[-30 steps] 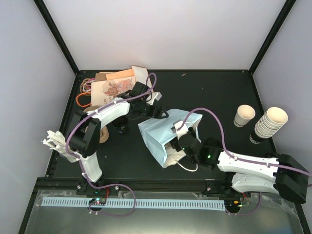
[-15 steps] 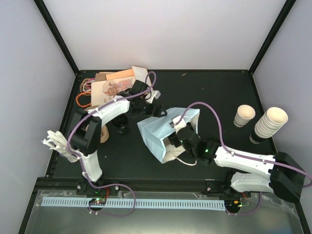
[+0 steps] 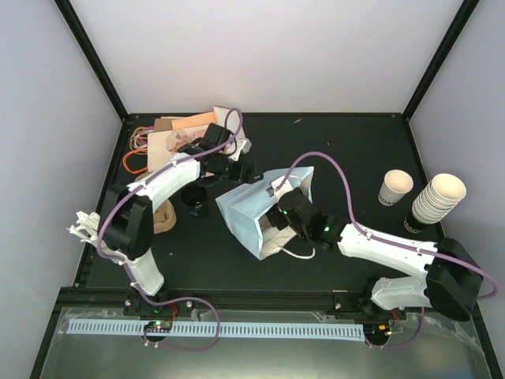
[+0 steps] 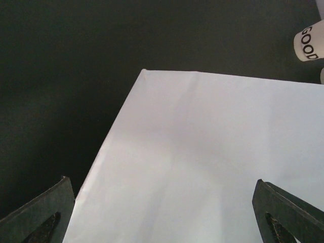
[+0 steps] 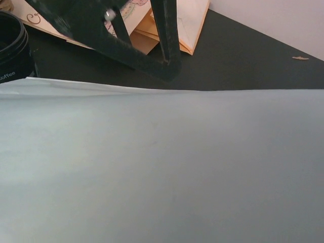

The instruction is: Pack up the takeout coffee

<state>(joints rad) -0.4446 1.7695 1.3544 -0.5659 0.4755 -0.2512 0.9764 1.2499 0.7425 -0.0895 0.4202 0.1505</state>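
From above, the bag (image 3: 248, 213) lies on its side on the worktop (image 3: 347, 150), its mouth toward my bases. My left fingers (image 3: 249, 171) hover spread and empty over its far end. The coffee (image 3: 194, 197) stands upright just to their left, off the bag, with nothing touching it. My right fingers (image 3: 280, 217) sit at the bag's mouth, but I cannot tell whether they pinch the rim or only prop it. I judge the step to be readying the bag, so the right side should hold the mouth wide and steady while the left goes for the cup.

Left wrist: my left fingers (image 4: 43, 215) stand wide apart at the lower corners, with only the bag's (image 4: 202, 162) smooth side between and below them — nothing gripped. A lidless cup (image 4: 310, 43) shows far ahead to the right; that one is not mine to pack. I'd lift clear of the paper before swinging left, so as not to crease or drag it.

Right wrist: the bag (image 5: 162, 167) fills the view and my right fingers do not show. Beyond it the coffee (image 5: 11, 48) sits at far left, and the left fingers (image 5: 126, 35) hang over the bag's edge. The best grip, I think, is around the cup wall under the lid, kept upright and fed in base first — slowly, since a bag on its side may tip the drink.
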